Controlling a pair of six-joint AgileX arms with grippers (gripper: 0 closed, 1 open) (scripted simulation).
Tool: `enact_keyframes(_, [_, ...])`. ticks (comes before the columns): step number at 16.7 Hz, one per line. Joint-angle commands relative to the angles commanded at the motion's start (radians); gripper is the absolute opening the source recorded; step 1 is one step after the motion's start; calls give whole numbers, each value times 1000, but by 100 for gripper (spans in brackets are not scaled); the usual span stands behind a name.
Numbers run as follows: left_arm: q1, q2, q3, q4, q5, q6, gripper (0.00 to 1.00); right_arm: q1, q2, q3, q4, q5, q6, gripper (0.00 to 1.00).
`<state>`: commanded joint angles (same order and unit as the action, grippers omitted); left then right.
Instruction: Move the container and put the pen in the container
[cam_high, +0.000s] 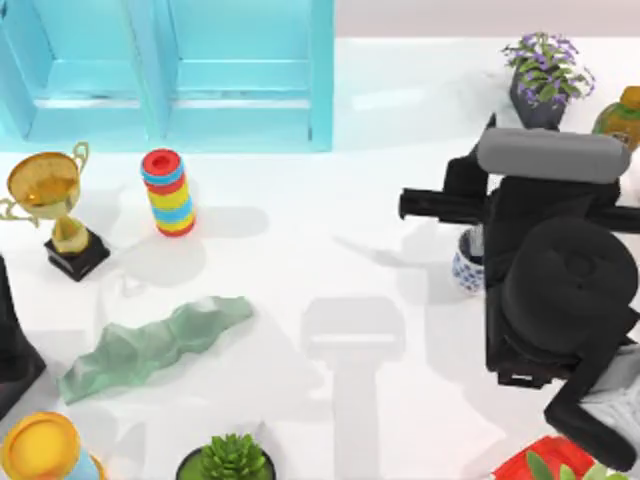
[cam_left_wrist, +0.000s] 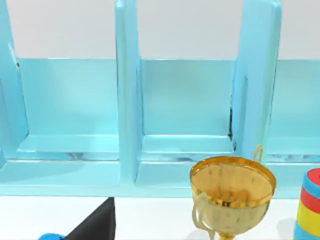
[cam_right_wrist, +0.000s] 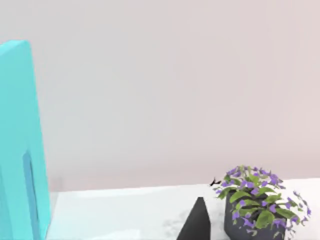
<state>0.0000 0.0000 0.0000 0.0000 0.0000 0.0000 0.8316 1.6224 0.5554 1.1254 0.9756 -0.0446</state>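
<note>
The container (cam_high: 465, 268), a small white cup with a blue pattern, stands right of the table's centre. Only its left side shows, because my right arm (cam_high: 560, 290) hangs over the rest of it. A black bar of that arm (cam_high: 440, 205) sticks out to the left just behind the cup. One dark pointed tip (cam_right_wrist: 197, 225) rises at the lower edge of the right wrist view, which faces the back wall. The pen is hidden. My left arm (cam_high: 12, 345) is parked at the table's left edge, and a dark wedge (cam_left_wrist: 97, 225) of it shows in the left wrist view.
A blue shelf unit (cam_high: 170, 75) lines the back left. A gold trophy (cam_high: 50, 195), a ring stack (cam_high: 168, 192) and a crumpled green sheet (cam_high: 150, 345) lie on the left. A yellow-rimmed cup (cam_high: 40, 450) and a succulent (cam_high: 228, 460) sit in front. A purple plant (cam_high: 545, 75) and a green bottle (cam_high: 620, 115) stand back right.
</note>
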Motion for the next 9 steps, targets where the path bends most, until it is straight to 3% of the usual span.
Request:
enact_keyframes(3, [0,0,0,0,0,0,100,0,0,0,0,0,0,98])
enact_keyframes(9, [0,0,0,0,0,0,100,0,0,0,0,0,0,100])
